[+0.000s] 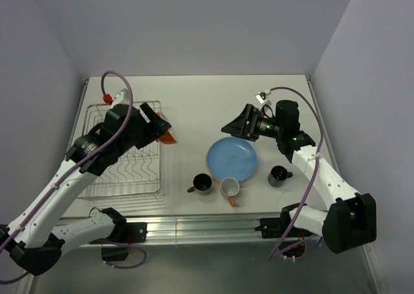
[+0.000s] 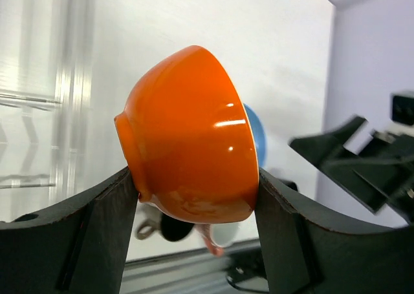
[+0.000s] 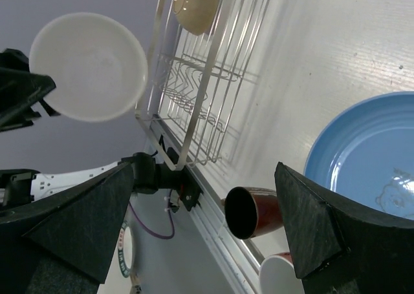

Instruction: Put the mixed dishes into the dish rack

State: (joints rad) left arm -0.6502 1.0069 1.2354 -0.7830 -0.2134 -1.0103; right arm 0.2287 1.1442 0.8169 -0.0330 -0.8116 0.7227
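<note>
L arm (image 1: 48, 200) & R arm (image 1: 323, 174): white links, blk joints, blk wedge jaws, lilac cables (image 1: 116, 72).

Glossy orange bowl (image 2: 187, 139), blue plate (image 1: 231, 158), silver wire rack (image 1: 129, 174), dark brown mug (image 1: 202, 183), dark blue mug (image 1: 278, 176)

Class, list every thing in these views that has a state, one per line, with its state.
left pincer: shut on orange bowl
orange bowl: held, tilted
right pincer: open, empty
blue plate: lying flat
dark brown mug: upright
pinkish-orange mug: upright
dark blue mug: upright
dish rack: holds cream bowl
</note>
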